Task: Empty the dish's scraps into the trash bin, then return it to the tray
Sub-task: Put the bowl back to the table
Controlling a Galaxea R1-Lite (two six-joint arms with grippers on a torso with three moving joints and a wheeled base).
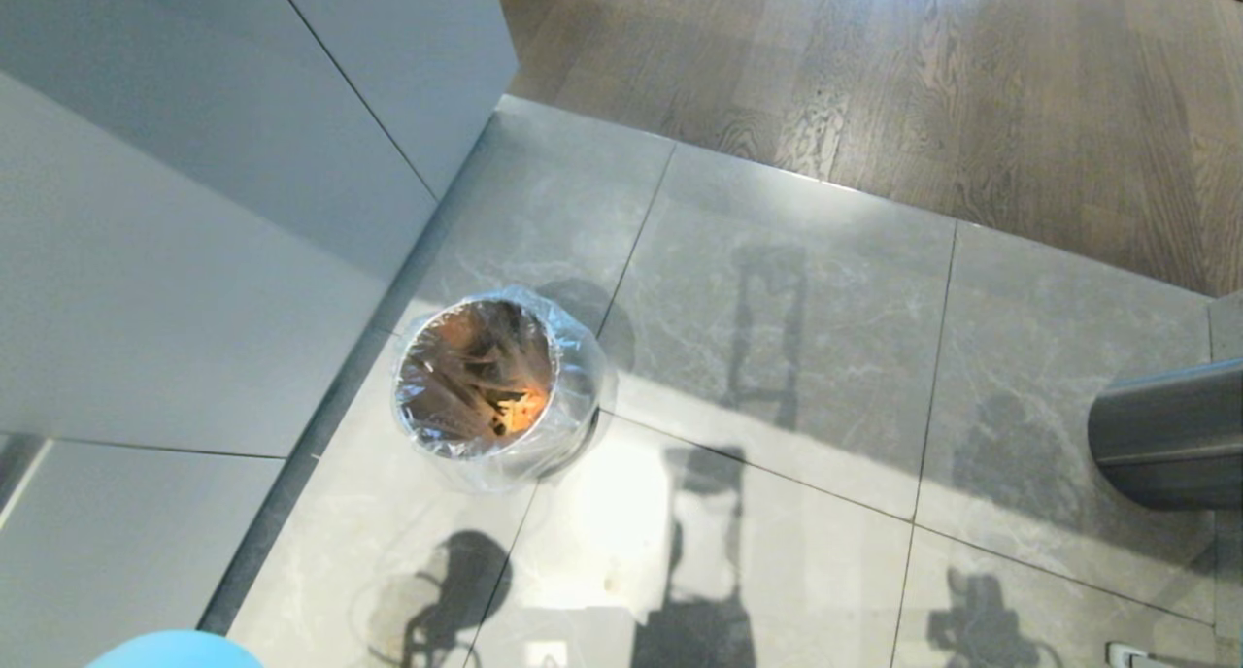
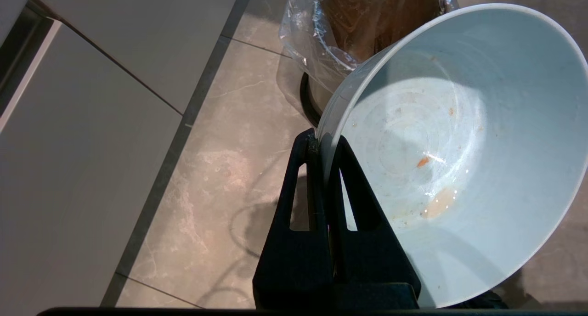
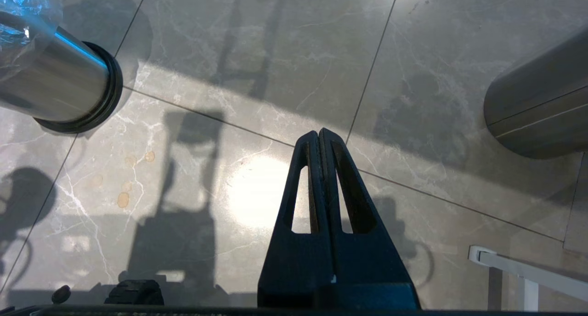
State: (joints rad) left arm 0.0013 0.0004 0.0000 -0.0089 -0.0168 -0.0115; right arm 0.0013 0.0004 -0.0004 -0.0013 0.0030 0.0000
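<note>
Black fingers (image 2: 317, 169) of the left gripper (image 2: 324, 143) pinch the rim of the dish (image 2: 455, 146), one finger inside the wall and one outside, so the pale blue bowl hangs tipped on its side with its mouth turned toward the wrist camera. It is all but bare inside: only a small orange fleck (image 2: 422, 161) and a few greasy smears cling to the glossy bottom, which suggests the tipping is done. Just beyond its far rim stands the trash bin (image 1: 495, 382), a shiny metal can with a crinkled clear liner (image 1: 583, 357) folded over its lip, set on grey floor tiles (image 1: 796, 289) beside pale cabinet fronts (image 1: 175, 212). From the head camera, orange and yellow scraps (image 1: 510, 411) lie at the bottom of the bin, and only a sliver of the dish shows at the lower edge. The left arm holds the bowl high above the floor, back from the bin. The right gripper (image 3: 320, 134) hangs over bare tile with its fingers pressed together and nothing between them; a larger dark grey bin (image 3: 537, 109) stands well off to its side. No tray is in view, so carrying the dish back to it looks like the remaining step.
</note>
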